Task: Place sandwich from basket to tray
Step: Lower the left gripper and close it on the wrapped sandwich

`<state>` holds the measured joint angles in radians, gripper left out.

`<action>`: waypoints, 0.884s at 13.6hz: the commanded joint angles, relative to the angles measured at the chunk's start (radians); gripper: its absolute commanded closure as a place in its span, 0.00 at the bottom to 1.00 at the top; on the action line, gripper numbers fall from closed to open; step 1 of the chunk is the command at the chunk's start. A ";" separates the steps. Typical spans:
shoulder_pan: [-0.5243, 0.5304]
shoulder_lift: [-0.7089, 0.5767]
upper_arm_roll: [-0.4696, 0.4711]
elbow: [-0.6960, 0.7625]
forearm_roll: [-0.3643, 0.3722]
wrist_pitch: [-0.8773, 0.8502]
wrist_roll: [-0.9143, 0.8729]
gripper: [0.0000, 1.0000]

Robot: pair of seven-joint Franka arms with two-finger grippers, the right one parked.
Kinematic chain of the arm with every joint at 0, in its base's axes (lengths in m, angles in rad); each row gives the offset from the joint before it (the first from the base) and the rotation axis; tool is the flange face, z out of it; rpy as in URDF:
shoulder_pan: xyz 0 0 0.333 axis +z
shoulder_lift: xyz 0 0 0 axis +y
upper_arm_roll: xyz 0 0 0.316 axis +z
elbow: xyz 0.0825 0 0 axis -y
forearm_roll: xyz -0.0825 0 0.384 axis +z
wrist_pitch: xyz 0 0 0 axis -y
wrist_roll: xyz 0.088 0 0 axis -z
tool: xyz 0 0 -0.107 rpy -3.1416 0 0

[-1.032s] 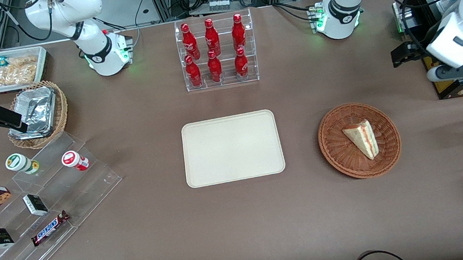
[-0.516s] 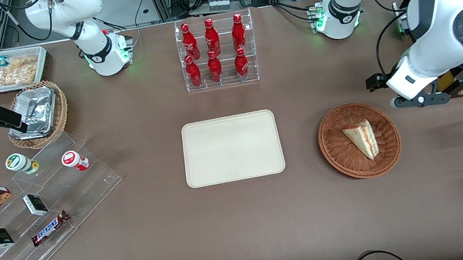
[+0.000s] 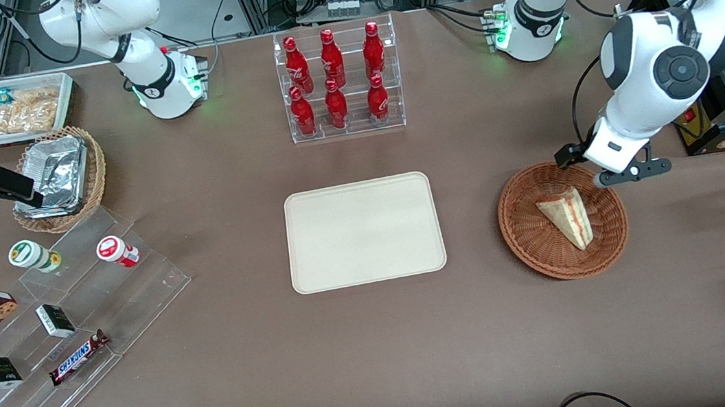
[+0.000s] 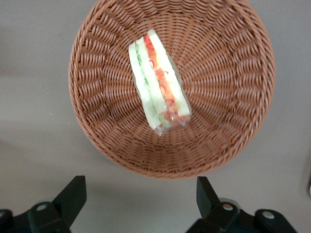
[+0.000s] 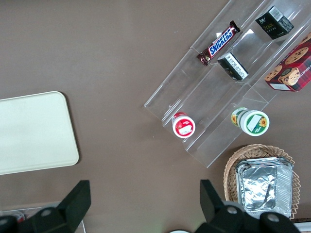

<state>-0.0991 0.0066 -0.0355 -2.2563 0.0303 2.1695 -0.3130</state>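
the triangular wedge sandwich of pale bread with pink and red filling [image 3: 568, 217] lies inside the round reddish-brown wicker basket [image 3: 524, 232], well apart from the flat cream-beige rectangular tray [image 3: 364, 231]. the left arm's gripper [image 4: 137, 199] hovers above the basket's rim, fingers [image 4: 73, 196] spread wide, holding nothing.

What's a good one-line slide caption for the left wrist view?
Open gripper hovers above the basket, the sandwich lying inside, not yet grasped.
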 commanded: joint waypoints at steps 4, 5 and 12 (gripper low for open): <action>-0.002 0.122 0.000 0.001 0.000 0.188 -0.365 0.00; -0.002 0.142 -0.001 0.003 0.000 0.228 -0.418 0.00; -0.002 0.230 -0.001 0.006 -0.001 0.316 -0.479 0.00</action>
<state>-0.0992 0.2202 -0.0355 -2.2591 0.0293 2.4749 -0.7694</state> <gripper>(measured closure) 0.000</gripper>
